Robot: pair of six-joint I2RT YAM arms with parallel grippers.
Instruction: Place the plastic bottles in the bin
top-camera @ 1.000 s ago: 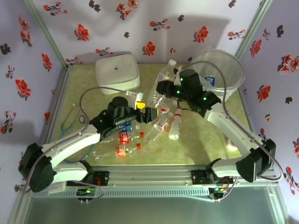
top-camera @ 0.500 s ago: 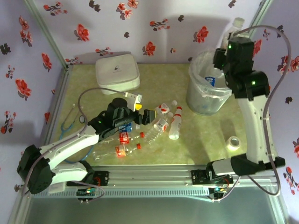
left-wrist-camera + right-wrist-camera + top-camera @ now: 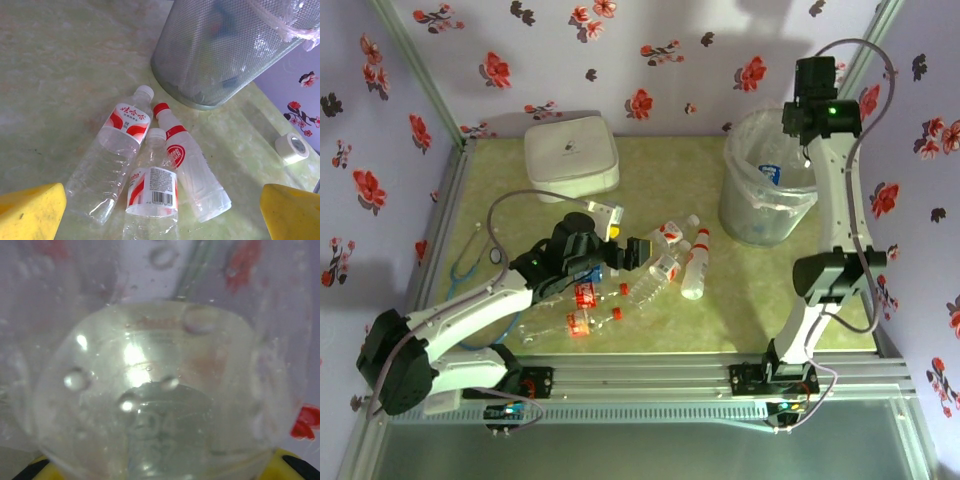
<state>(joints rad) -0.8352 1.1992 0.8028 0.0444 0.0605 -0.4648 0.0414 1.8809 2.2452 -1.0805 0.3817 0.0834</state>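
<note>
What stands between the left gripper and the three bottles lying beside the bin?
Nothing visible does. The open left gripper hangs over the three bottles, which lie side by side on the table just short of the bin. No other thing lies in the gap.

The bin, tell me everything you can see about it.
The bin is a round grey mesh basket that narrows toward its base. It is lined with a clear plastic bag folded over the rim. It stands upright on the green table near the far right corner. Something blue and white shows inside. The nearest bottles lie just short of its base, apart from it.
</note>
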